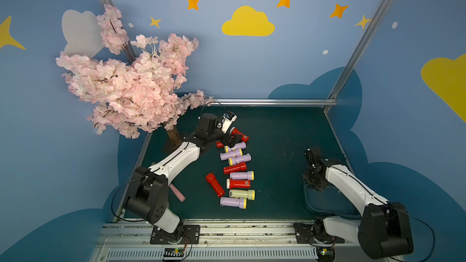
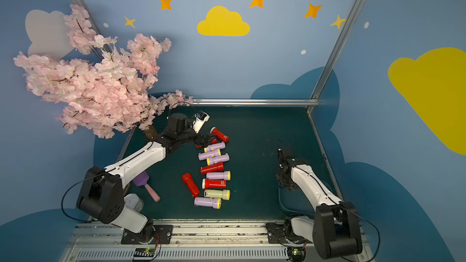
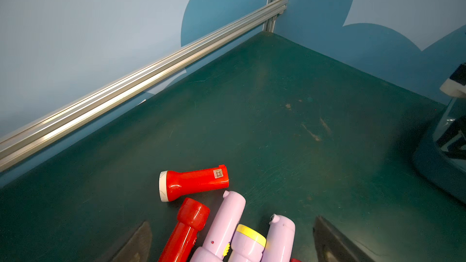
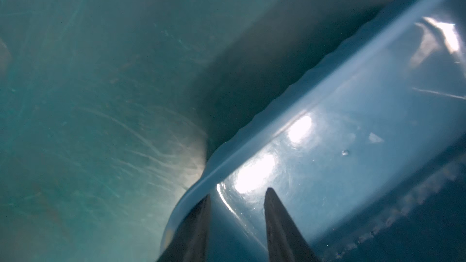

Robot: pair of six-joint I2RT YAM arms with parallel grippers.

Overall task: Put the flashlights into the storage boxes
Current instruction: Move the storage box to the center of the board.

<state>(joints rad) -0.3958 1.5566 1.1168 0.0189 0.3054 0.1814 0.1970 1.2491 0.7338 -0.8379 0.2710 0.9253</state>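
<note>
Two grippers: left gripper (image 3: pixel 232 220) spread wide over flashlights (image 3: pixel 252 241); right gripper (image 4: pixel 238 192) straddles the storage box (image 4: pixel 353 122) rim, grip unclear.

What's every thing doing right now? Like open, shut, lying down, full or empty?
flashlights, lying on their sides in a row on the table, none held.
storage box, on the table; no flashlight seen inside.
left gripper, wide open over the row's far end.
right gripper, fingers either side of the storage box's rim; grip unclear.
scoop, lying down, partly hidden.
tin can, looks upright, partly hidden.
</note>
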